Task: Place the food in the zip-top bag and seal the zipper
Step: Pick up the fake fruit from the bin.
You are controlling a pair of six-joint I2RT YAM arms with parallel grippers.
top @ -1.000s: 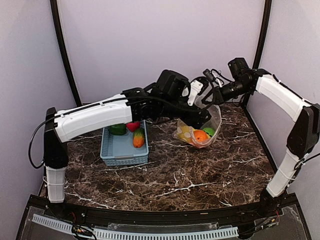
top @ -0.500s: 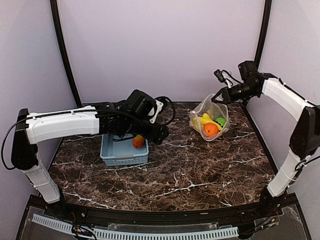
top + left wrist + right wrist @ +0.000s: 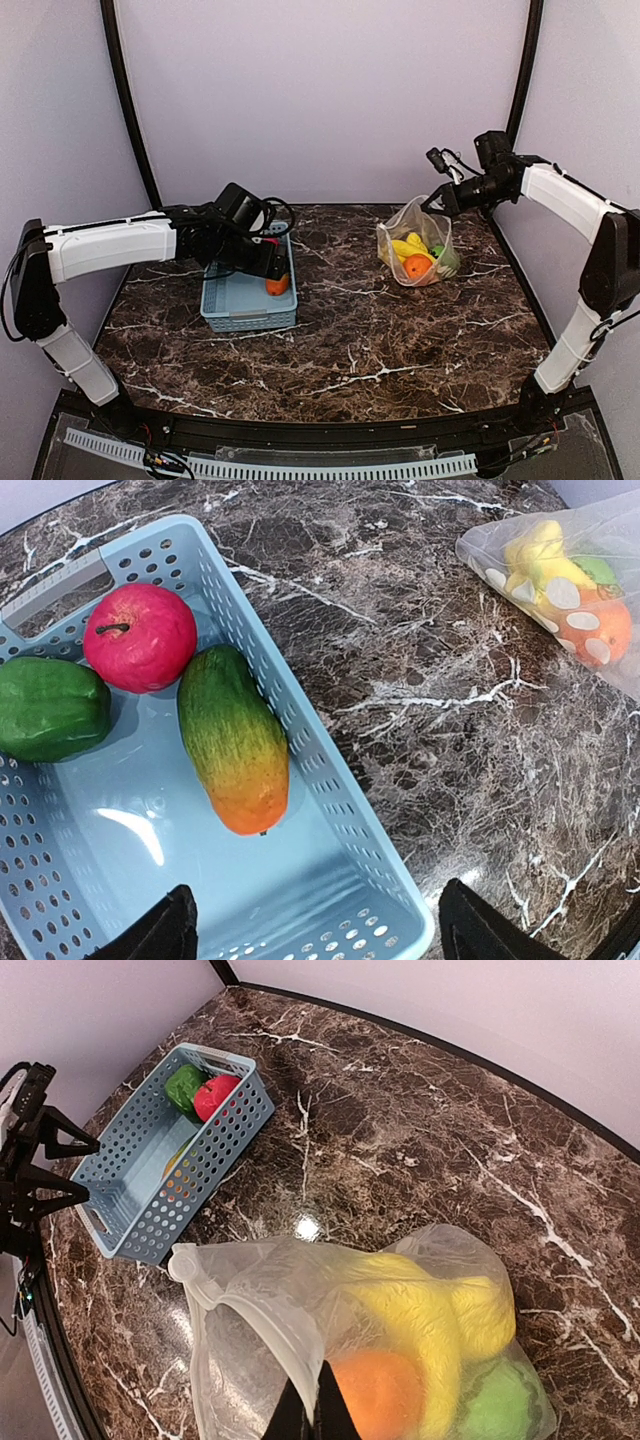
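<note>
- Clear polka-dotted plastic zip-top bag, right of centre, mouth agape, holds yellow, orange and green toy food.
- Right pincer clenched on its rim; left pincer released.

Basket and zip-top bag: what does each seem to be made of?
The basket looks like light-blue moulded plastic, apparently rigid and glossy: its floor reflects light and its walls carry rows of holes. The zip-top bag looks like thin, clear, flexible plastic film: it wrinkles, and the toy fruit shows through.

Left arm stretched low, left claw spread wide; right arm high, right claw pinched tight
</note>
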